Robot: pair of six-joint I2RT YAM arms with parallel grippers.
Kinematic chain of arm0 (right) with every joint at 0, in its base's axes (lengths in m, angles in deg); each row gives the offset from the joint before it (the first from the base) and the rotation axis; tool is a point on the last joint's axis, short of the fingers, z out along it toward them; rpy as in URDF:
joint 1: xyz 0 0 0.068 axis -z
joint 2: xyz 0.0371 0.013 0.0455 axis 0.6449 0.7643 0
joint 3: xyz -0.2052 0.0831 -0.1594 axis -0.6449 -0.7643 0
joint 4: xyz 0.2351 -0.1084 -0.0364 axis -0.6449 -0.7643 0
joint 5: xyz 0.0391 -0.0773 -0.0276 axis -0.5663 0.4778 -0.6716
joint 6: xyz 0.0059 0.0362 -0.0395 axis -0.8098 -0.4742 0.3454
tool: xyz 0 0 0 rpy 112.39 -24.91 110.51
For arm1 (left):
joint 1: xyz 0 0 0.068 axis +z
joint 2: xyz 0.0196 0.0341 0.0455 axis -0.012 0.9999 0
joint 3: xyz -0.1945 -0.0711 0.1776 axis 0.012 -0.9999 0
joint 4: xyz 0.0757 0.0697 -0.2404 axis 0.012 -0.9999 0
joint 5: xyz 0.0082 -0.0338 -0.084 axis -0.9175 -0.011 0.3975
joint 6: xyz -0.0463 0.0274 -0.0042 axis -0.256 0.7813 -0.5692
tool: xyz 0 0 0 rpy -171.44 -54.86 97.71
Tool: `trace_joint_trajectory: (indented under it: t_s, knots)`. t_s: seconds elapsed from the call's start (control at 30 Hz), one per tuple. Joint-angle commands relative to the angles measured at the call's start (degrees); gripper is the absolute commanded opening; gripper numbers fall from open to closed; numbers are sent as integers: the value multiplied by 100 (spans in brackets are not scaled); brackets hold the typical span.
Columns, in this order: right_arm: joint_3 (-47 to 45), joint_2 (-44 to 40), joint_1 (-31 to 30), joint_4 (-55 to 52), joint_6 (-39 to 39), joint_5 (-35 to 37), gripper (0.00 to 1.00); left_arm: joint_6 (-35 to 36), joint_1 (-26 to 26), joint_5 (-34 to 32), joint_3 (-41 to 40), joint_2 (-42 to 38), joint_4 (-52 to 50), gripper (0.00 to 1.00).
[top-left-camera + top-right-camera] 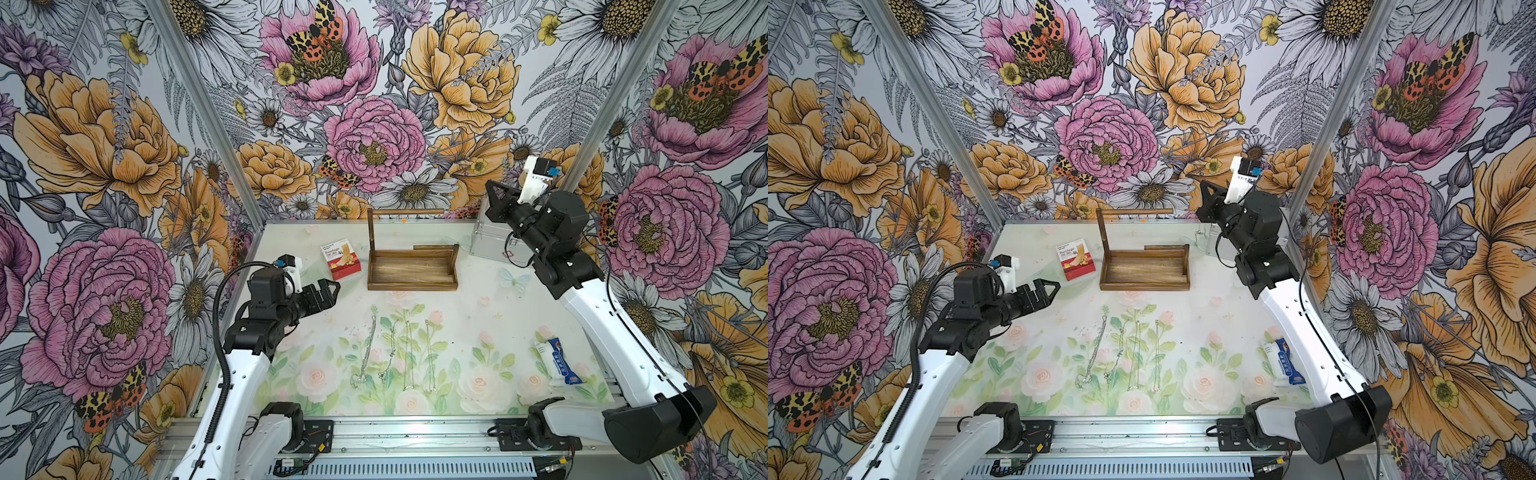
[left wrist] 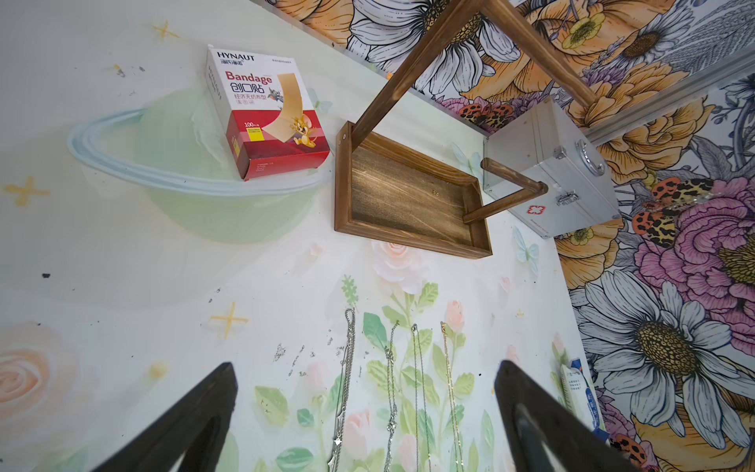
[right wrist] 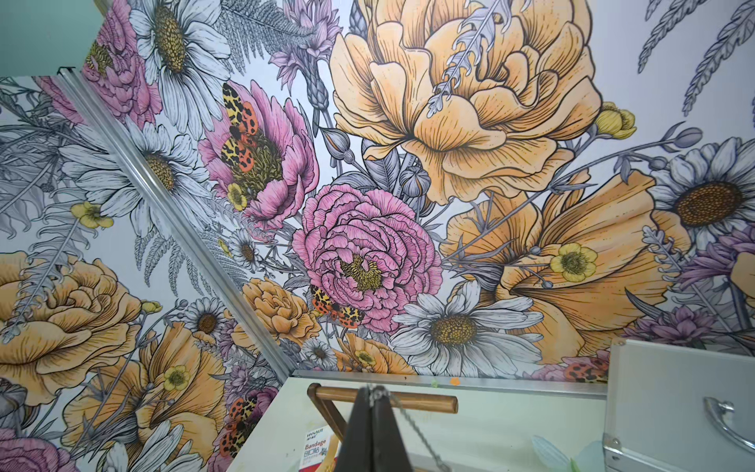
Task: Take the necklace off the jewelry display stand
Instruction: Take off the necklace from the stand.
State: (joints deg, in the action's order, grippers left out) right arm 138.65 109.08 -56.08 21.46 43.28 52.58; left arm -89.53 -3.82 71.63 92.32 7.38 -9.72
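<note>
The dark wooden jewelry display stand [image 1: 411, 282] stands at the back middle of the table, and its top rod [image 1: 405, 212] is bare in both top views. My right gripper [image 1: 492, 187] hovers high, to the right of the rod's free end. In the right wrist view the right gripper [image 3: 374, 390] is shut on a thin silver necklace [image 3: 412, 425], which hangs from the fingertips in front of the rod [image 3: 425, 402]. My left gripper [image 1: 332, 289] is open with nothing in it, left of the stand. The left wrist view shows its fingers [image 2: 216, 392] spread wide above the mat.
Several other necklaces [image 1: 365, 353] lie stretched out side by side on the floral mat near the front. A red and white bandage box [image 1: 340, 257] sits left of the stand. A silver metal case [image 1: 490, 245] is at the back right, and a blue and white packet [image 1: 559, 361] at the front right.
</note>
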Motion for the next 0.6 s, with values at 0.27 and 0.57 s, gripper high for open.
trace_joint_trajectory:
  t_s: [0.27, 0.57]
  knots:
    - [-159, -673, -337, -1040, -81, -1052, 0, 238, 42, 116, -45, -328, 208, 99]
    - [-226, -1039, -565, -1907, 104, -1551, 0, 333, -365, 632, -160, -632, 654, 99]
